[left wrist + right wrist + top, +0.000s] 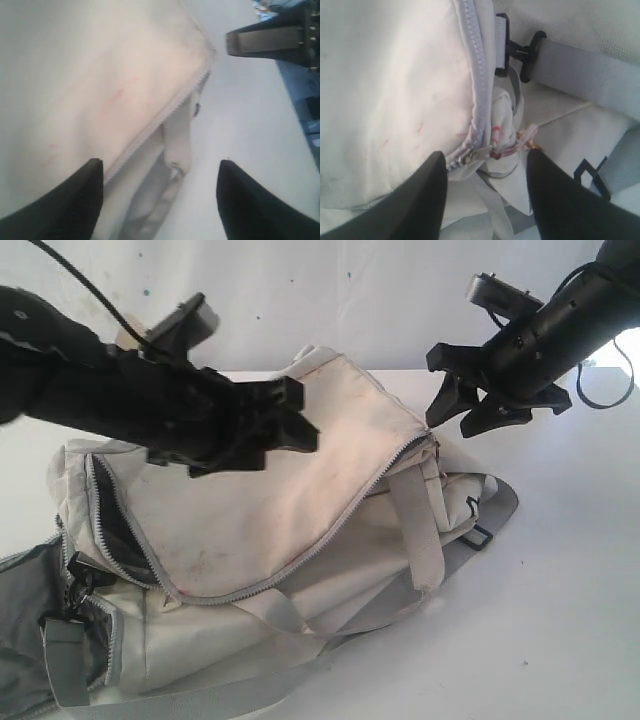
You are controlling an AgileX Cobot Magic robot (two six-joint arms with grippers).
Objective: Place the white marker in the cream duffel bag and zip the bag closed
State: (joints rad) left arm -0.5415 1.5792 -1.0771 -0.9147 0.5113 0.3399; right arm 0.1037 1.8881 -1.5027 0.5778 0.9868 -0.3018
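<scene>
We cannot find the marker in any view. Our guess is that it is inside the bag [300, 510], which lies slumped across the table [560, 620] and fills the centre and lower left of the exterior frame.

The next move turns on the zipper [340, 525]. Its long axis runs from the lower centre of the frame up to the upper right, ending at the bag's corner. The teeth look unmeshed along that run. At the left of the frame a gap [115, 525] shows dark lining, so we judge the closing unfinished.

The pull [470, 158] sits at the upper-right end of the zipper. In the right wrist view it lies just inside one finger, with a red-stained tab beside it and a black buckle [520, 50] further off.

The right gripper [450, 423] is the nearer one. It hangs just above that corner, pointing down and to the left, with its jaws apart and nothing between them. We cannot tell whether a fingertip touches the fabric.

The left gripper [305, 418] reaches in from the left over the middle of the bag, above the fabric. Its jaws are also spread wide and empty, and it is well apart from the pull.
</scene>
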